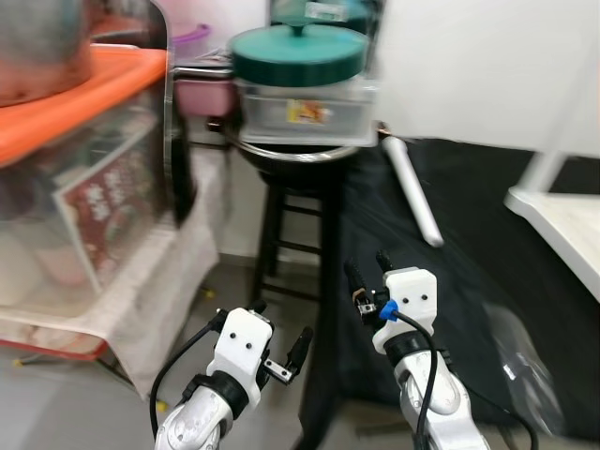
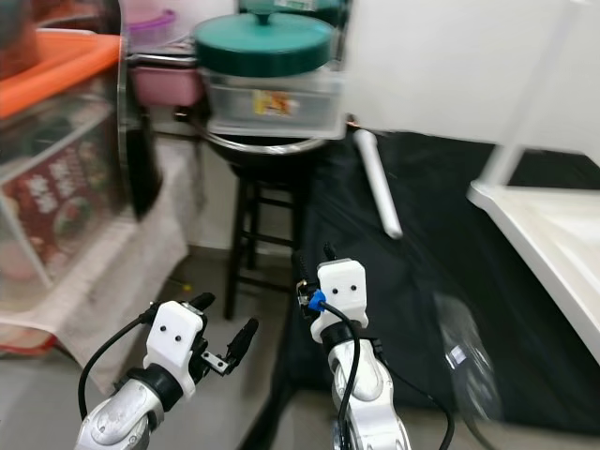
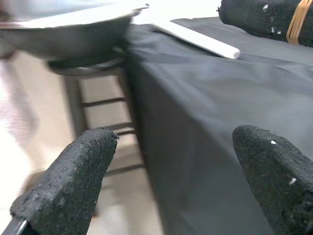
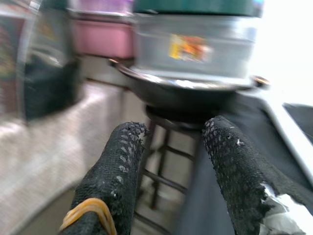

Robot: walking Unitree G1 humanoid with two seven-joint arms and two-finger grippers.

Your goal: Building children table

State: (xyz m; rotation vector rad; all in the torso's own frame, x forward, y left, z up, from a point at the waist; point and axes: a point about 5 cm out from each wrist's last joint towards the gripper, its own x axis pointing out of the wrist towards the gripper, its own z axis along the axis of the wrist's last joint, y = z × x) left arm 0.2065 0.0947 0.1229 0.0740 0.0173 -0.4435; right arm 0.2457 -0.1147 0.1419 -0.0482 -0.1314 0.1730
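Nearest the camera, low in the head views, both arms are raised side by side, each tool empty. The left tool [image 1: 279, 349] has its fingers spread wide; the left wrist view confirms a broad gap between the two black pads [image 3: 73, 181]. The right tool [image 1: 368, 272] points forward, about level, fingers parted by a narrow gap, nothing between them; a yellow rubber band [image 4: 88, 209] circles one finger.

Well to the left of the left tool: a clear storage bin [image 1: 80, 202] with an orange lid [image 1: 70, 98], resting on a cloth-draped surface.

Ahead of both tools, between them: a dark wooden stool [image 1: 295, 234]. It carries a metal basin [image 1: 291, 150], a clear container [image 1: 305, 111] on that, and a green lidded pot [image 1: 298, 53] on top. A pink tub [image 1: 204, 94] sits behind, to the left.

Directly ahead of the right tool: a black cloth [image 1: 450, 309] draped down to the floor. A white cylindrical table leg [image 1: 412, 190] lies on it, tilted, well beyond the fingertips and untouched.

Further right of the right tool: a white children table top [image 1: 562, 225] at the frame edge, with another white leg [image 1: 542, 169] rising from it. A clear plastic bag [image 1: 520, 366] lies on the cloth below that. The views are slightly blurred.
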